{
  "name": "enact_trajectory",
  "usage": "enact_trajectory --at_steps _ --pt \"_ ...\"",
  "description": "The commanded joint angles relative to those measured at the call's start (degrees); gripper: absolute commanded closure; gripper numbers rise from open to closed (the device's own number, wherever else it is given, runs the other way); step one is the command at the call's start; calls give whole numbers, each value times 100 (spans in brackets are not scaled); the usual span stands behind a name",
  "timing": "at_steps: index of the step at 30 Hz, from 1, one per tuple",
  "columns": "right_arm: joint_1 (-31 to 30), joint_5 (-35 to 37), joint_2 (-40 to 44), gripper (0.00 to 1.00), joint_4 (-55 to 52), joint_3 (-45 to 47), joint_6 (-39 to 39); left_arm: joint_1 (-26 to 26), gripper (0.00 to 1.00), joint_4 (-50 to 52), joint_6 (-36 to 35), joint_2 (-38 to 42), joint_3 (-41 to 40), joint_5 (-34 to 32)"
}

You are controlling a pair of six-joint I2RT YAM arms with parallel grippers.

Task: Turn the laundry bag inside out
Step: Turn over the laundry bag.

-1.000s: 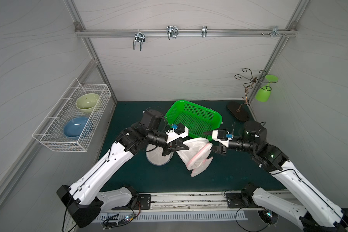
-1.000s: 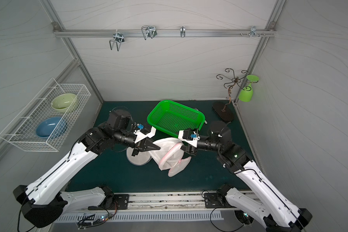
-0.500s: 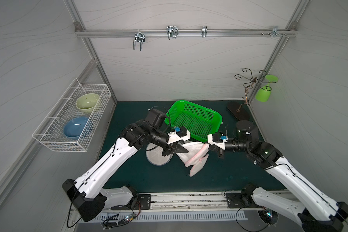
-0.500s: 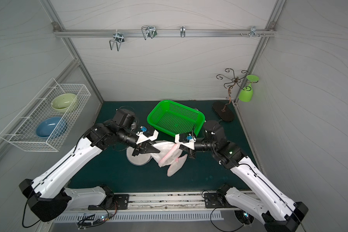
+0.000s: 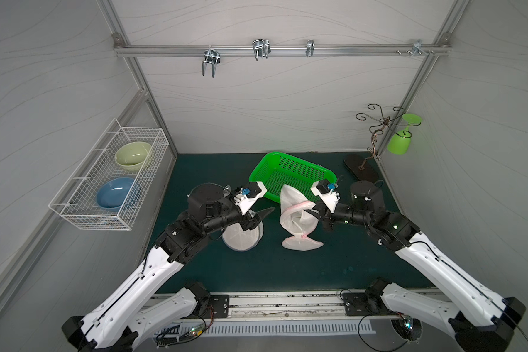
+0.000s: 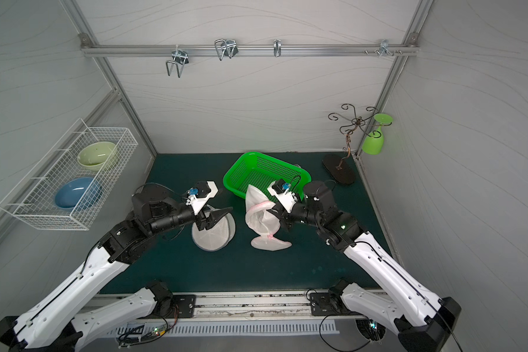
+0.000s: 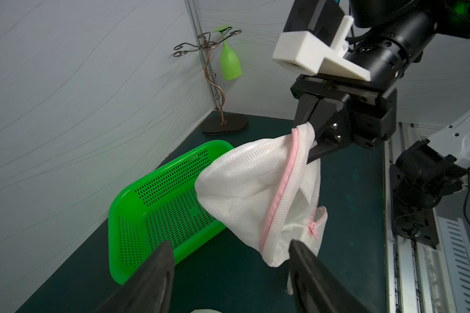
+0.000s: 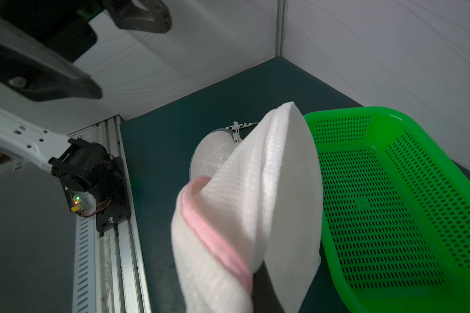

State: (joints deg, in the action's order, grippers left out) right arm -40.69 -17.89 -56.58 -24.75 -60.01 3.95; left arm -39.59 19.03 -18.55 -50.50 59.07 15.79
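One grip: the right fingers point(image 7: 329, 122) clamped the pink-zipped rim of the white mesh laundry bag point(image 5: 296, 213), hanging to the dark green counter point(image 5: 287, 274) — the left fingers point(image 5: 264, 212), spread wide and empty, stood near, facing its zip.

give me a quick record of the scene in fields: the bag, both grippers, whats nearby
laundry bag: white mesh with pink zip trim, hanging from the right gripper
right gripper: shut on the laundry bag's pink-trimmed edge
left gripper: open, apart from the laundry bag, holding nothing
green basket: on the mat just behind the laundry bag
round mesh bag: flat on the mat below the left gripper
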Motion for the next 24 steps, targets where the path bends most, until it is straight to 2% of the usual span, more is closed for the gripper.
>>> enact_trajectory --at_steps 1,4,9,13,15,18,24 --pt "-11 280 -223 100 -480 -606 -899 -662 30 -599 65 -206 -184 -805" --pt "-17 153 -490 100 -979 -1077 -974 -1069 29 -855 -195 -575 -161 -1254" --pt "-33 -110 -579 100 -1207 -1296 -974 -1240 30 -1456 -510 -1025 -90 -2238" --pt "-42 -243 -530 100 -1218 -1336 -1013 -1394 34 -1667 -816 -1295 -99 -2733" --pt "-41 -233 -563 100 -1300 -1411 -1036 -1411 40 -1767 -843 -1351 -121 -2882" --pt "-36 -225 -608 100 -1415 -1498 -1065 -1421 55 -1970 -927 -1327 -187 -2934" --pt "-43 -98 -600 100 -1585 -1597 -1020 -1420 100 -1832 -1282 -1191 -117 -2879"
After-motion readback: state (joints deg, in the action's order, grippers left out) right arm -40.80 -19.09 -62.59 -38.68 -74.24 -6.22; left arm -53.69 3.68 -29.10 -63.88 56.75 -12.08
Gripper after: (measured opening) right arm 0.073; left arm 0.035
